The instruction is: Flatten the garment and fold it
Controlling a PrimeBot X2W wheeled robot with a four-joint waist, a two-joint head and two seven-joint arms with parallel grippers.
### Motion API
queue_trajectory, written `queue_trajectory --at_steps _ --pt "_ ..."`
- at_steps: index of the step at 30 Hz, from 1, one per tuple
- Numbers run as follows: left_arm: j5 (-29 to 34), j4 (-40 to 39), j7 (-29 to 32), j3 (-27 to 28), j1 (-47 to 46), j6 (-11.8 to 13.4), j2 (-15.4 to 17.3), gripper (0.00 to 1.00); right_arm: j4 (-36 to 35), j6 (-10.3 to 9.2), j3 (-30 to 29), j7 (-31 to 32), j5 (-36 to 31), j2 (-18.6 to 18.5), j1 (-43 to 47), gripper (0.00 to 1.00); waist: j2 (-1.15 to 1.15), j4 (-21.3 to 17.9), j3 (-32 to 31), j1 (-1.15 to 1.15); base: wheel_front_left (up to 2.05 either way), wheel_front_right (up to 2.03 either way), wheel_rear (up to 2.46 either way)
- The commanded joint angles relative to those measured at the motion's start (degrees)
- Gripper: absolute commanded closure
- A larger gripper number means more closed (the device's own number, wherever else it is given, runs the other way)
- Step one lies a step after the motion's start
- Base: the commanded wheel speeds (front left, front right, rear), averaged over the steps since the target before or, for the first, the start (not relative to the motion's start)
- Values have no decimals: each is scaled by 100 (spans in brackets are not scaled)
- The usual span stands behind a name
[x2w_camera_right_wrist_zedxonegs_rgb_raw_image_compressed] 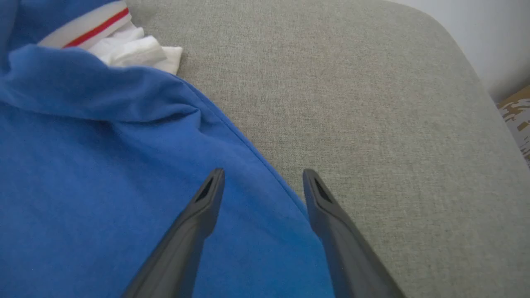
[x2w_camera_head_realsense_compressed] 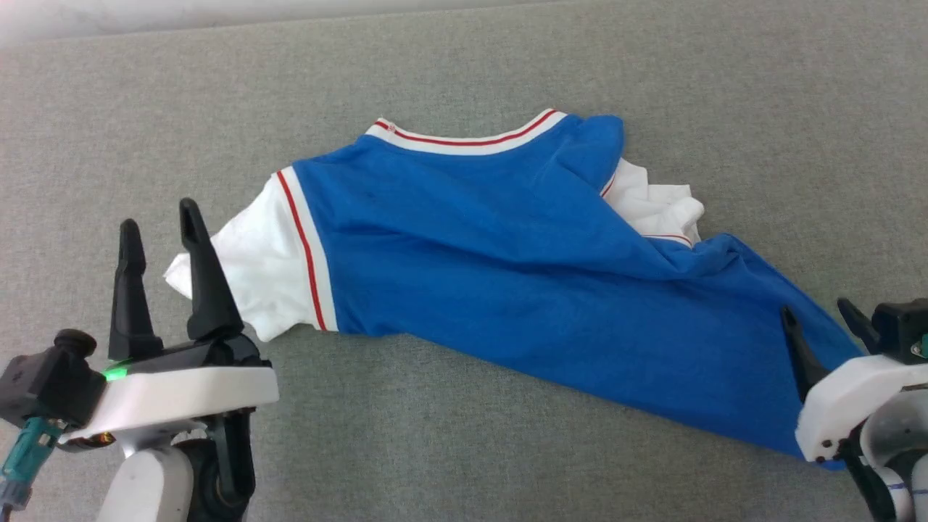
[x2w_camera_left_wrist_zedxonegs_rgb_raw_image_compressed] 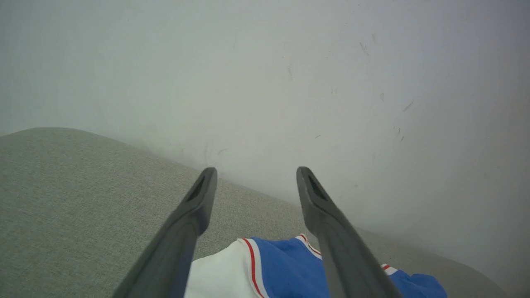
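Item: bright blue jersey shirt [x2w_camera_head_realsense_compressed: 507,254] with red-striped white sleeves, lying skewed on grey fabric-covered table [x2w_camera_head_realsense_compressed: 507,65], one sleeve [x2w_camera_head_realsense_compressed: 660,206] bunched beneath; left gripper [x2w_camera_head_realsense_compressed: 159,216] and right gripper [x2w_camera_head_realsense_compressed: 815,308] spread wide, empty; risk: folding now likely traps that bunch.

The garment [x2w_camera_head_realsense_compressed: 507,275] lies on the surface [x2w_camera_head_realsense_compressed: 464,65], left claw [x2w_camera_head_realsense_compressed: 159,215] at its sleeve (right claw [x2w_camera_head_realsense_compressed: 815,307] over its corner).
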Motion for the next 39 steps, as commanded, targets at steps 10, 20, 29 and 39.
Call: queue_trajectory --at_steps 10,20,29,39 --pt "212 181 -26 80 64 -325 -168 0 974 -6 728 832 1026 -649 -83 100 -1 66 -55 0 0 0 0" --pt "312 323 -27 85 171 -373 -129 0 -470 -6 1513 1308 2004 -1084 125 100 -1 -75 -294 0 0 0 0" --pt "380 391 -27 87 378 -339 -140 0 -1572 -6 2047 3287 3185 -1670 1944 100 -1 -82 -318 0 0 0 0" --pt "390 457 -27 140 577 -342 -206 0 -1642 -6 1756 2865 2525 -1414 2226 0 -1 -83 -394 0 0 0 0"
